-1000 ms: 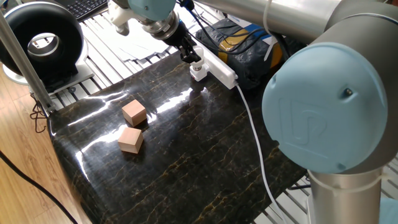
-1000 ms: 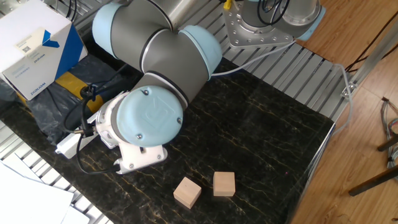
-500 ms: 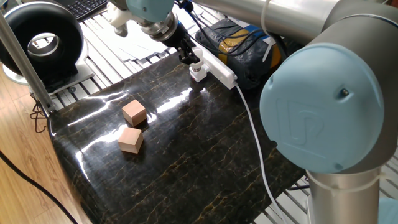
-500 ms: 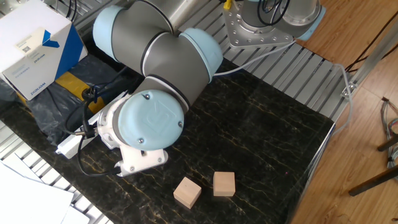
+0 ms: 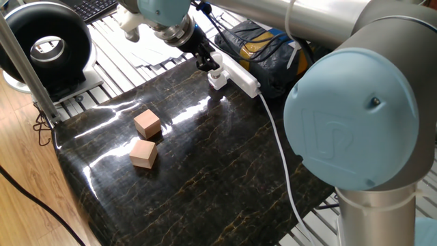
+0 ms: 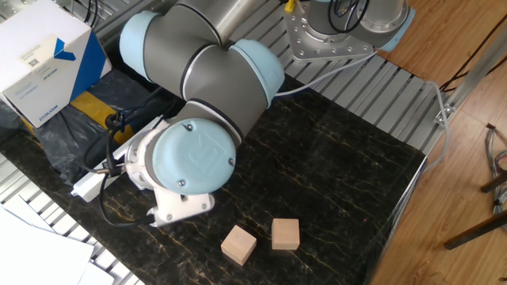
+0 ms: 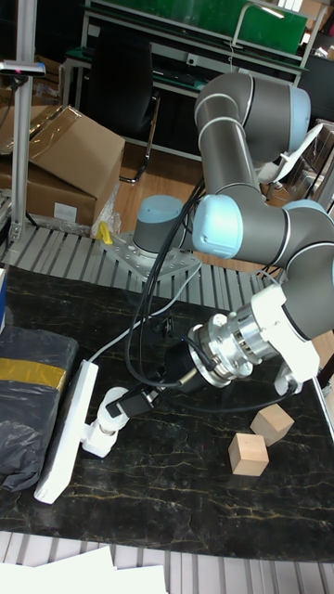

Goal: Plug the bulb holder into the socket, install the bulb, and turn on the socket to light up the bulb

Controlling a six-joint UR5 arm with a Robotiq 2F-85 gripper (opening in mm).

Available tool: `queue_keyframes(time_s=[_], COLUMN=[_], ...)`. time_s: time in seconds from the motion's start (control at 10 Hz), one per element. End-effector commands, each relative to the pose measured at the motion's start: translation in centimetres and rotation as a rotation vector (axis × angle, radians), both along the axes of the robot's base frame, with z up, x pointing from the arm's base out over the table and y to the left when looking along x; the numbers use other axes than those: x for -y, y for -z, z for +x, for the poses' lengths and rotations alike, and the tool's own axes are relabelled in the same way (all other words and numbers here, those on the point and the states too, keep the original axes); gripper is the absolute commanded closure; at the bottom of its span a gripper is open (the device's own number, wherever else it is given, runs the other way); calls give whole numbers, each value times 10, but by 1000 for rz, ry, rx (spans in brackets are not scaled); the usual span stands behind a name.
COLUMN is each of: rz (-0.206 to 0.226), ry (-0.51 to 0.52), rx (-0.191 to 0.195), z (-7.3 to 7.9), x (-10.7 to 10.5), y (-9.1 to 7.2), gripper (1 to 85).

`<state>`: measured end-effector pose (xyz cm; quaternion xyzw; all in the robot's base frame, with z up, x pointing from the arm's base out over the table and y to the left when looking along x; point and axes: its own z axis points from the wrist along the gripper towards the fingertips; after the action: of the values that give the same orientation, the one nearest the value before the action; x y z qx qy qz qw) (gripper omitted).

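Tall fixed view, left to right. Socket (image 7: 67, 429) lies flat on the dark table (image 7: 176, 501), just left of the gripper (image 7: 119, 405). Bulb holder (image 7: 97, 438) sits at the socket's side, directly under the fingertips. Gripper clamped on the bulb (image 7: 115, 415), which stands tilted in the holder's opening. Two wooden blocks (image 7: 260, 439) lie well to the gripper's right.

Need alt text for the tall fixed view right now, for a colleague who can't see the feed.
The gripper grips a small white bulb directly above the white bulb holder, which sits against the side of the long white socket on a dark marble table. Two wooden cubes lie to the right.
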<state>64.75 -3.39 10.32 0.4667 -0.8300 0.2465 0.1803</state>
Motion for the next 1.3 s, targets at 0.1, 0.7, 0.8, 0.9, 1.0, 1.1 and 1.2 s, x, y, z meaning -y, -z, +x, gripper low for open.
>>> queue_keyframes(time_s=[0.1,0.7,0.8,0.9,1.0,1.1,1.2], rz=[12,27,46,62,63,65,77], ry=[12,-13,-27,-37,-40,-41,-44], rx=[1,-9,-5,-6,-4,-5,-3], z=[-2,-1,2,3,2,2,3], x=[-5,-7,-11,-14,-15,-15,-18], y=[3,2,2,3,3,3,5], gripper=[673,670,670,670,673,673,673])
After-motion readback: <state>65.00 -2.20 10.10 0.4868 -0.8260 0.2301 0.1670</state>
